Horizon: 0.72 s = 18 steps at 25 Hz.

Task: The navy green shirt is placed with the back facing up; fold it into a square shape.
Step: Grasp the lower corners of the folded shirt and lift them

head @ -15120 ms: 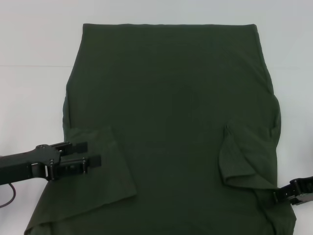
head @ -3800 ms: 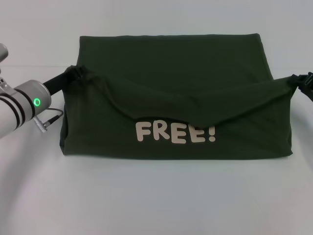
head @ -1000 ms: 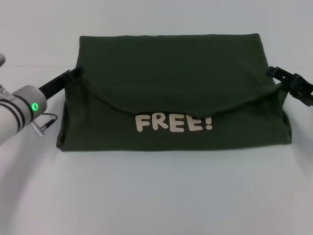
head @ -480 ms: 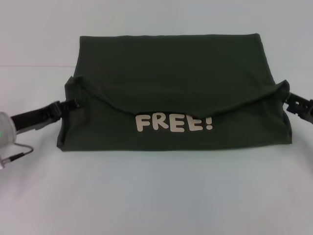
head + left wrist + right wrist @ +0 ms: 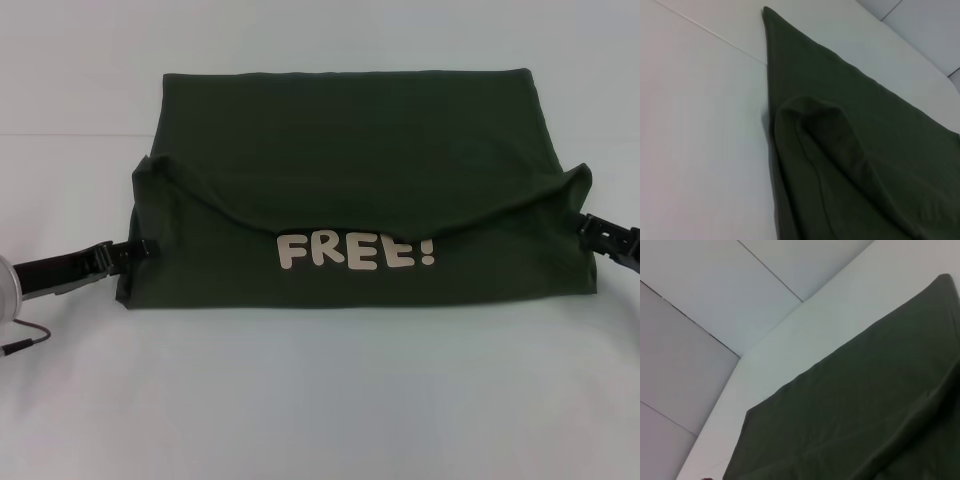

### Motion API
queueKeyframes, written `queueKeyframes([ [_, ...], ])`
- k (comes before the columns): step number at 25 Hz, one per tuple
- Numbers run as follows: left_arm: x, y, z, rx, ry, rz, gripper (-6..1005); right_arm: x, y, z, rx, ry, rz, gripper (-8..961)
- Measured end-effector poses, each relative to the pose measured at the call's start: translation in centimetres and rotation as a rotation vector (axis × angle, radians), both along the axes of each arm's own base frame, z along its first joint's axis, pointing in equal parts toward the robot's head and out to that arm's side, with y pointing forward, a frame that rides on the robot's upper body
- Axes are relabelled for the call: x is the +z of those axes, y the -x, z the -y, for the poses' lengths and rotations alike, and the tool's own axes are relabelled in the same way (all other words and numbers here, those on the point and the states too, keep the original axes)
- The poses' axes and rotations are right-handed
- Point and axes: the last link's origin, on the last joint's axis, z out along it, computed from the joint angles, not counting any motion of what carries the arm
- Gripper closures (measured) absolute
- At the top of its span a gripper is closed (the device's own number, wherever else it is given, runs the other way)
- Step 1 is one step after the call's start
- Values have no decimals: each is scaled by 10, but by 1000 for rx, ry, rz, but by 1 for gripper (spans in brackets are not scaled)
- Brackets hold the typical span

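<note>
The jaws of both grippers cannot be read as apart or together: each sits low at a side edge of the shirt (image 5: 350,190), the left gripper (image 5: 143,249) touching its left edge, the right gripper (image 5: 590,226) touching its right. The shirt lies mid-desk (image 5: 320,400), folded across into a wide band, long axis running left to right between the arms, "FREE!" (image 5: 357,251) showing on the near layer. Squaring it likely means bringing one side over toward the other; neither arm is nearer.
</note>
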Motion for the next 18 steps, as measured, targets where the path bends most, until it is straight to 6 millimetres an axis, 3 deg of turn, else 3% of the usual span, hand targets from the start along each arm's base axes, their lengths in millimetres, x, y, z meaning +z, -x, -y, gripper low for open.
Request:
queueKeyframes([
  [18, -14, 0, -3, 4, 25, -61, 313, -5, 3, 0, 5, 8, -4, 85],
])
